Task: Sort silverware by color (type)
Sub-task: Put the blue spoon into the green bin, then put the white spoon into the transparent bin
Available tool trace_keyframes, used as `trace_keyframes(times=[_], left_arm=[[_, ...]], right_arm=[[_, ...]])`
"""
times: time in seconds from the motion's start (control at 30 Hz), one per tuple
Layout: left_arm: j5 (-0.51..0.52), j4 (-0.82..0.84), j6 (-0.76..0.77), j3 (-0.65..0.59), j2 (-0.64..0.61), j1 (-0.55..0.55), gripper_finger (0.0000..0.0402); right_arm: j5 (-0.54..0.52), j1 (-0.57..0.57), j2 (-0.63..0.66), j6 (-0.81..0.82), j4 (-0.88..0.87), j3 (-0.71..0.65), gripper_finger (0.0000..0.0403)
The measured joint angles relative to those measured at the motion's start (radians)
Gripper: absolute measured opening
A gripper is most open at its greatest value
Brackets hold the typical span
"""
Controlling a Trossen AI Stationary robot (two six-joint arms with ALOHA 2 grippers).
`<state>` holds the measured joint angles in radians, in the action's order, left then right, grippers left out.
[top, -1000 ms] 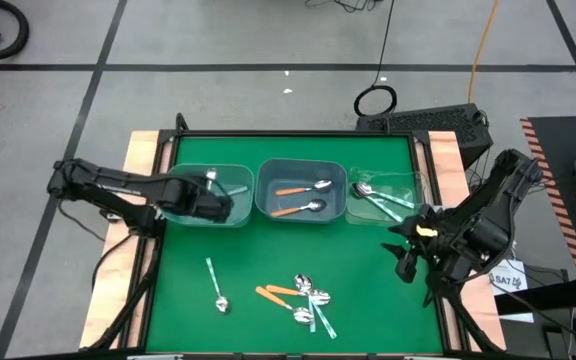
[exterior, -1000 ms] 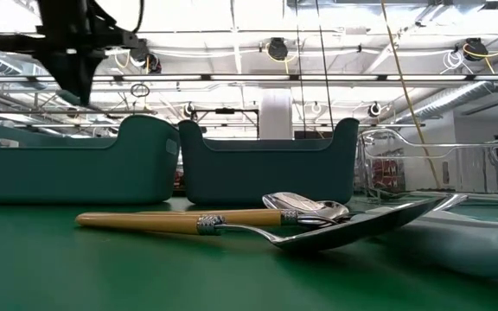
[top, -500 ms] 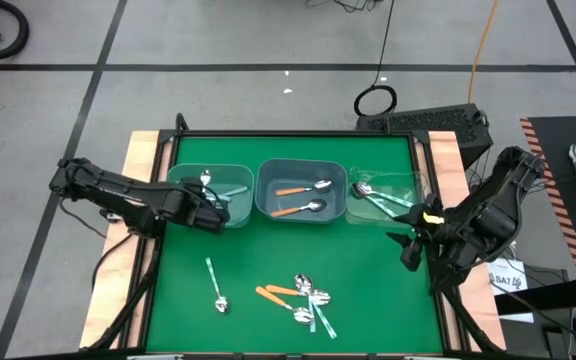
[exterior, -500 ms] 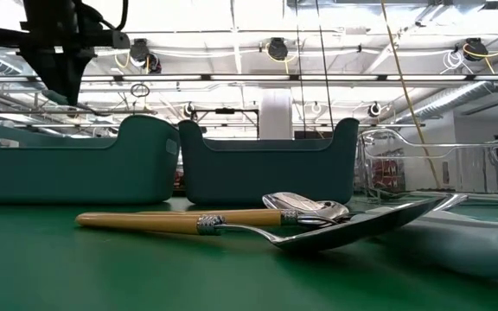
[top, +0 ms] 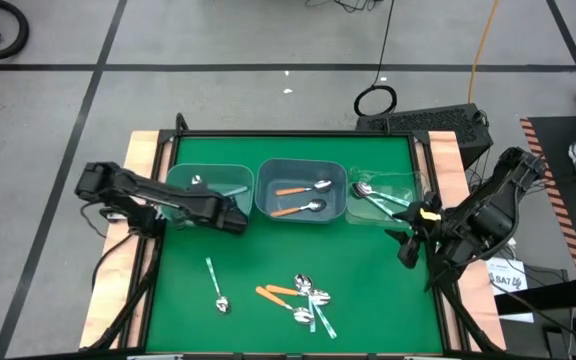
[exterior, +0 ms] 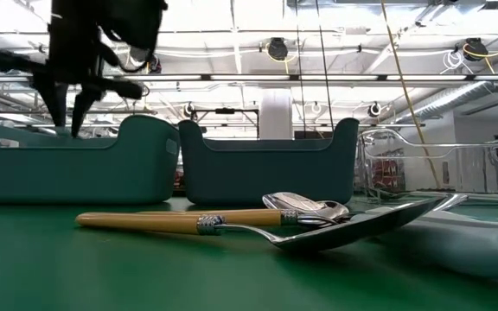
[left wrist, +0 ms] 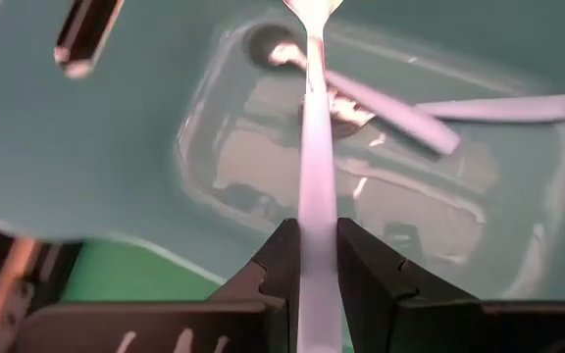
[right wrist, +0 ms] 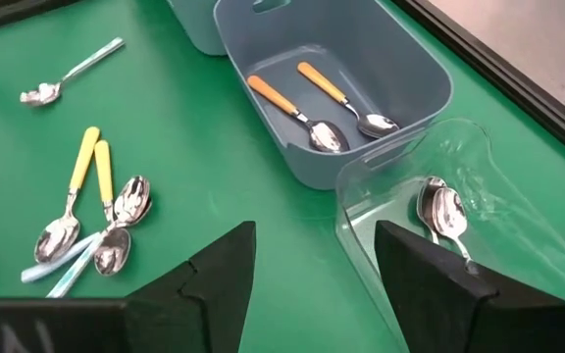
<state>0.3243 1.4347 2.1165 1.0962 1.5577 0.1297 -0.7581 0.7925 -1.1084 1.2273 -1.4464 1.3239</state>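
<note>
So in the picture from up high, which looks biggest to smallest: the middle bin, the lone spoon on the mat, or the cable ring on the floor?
1. Middle bin
2. Lone spoon
3. Cable ring, though it lies lower, on the floor, so it may look smaller than it is.

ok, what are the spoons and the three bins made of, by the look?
Spoons: shiny metal bowls that mirror the lights, with matte, coloured handles, likely plastic. Middle bin opaque blue-grey, left bin green-teal and somewhat see-through: both smooth, probably moulded plastic. Right bin: clear, likely plastic; the green table shows through.

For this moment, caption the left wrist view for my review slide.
Left gripper holds a light-blue spoon over the left bin.
</note>
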Motion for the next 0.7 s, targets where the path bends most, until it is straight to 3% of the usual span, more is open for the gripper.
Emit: trace_keyframes(times=[0.2, 0.5, 0.6, 0.7], left_arm=[[-0.018, -0.077, 0.085, 0.000, 0.049, -0.040, 0.0068], [0.020, -0.136, 0.082, 0.000, 0.053, -0.114, 0.0150], [0.027, -0.154, 0.048, 0.000, 0.044, -0.125, 0.0166], [0.064, -0.189, -0.082, 0.025, 0.022, -0.122, 0.0169]], right_arm=[[0.004, 0.000, 0.001, -0.011, 0.003, 0.000, 0.0205], [0.006, 0.000, 0.001, -0.010, 0.006, 0.000, 0.0205], [0.008, 0.000, 0.001, -0.010, 0.006, 0.000, 0.0205], [0.007, 0.000, 0.001, -0.010, 0.006, 0.000, 0.0205]])
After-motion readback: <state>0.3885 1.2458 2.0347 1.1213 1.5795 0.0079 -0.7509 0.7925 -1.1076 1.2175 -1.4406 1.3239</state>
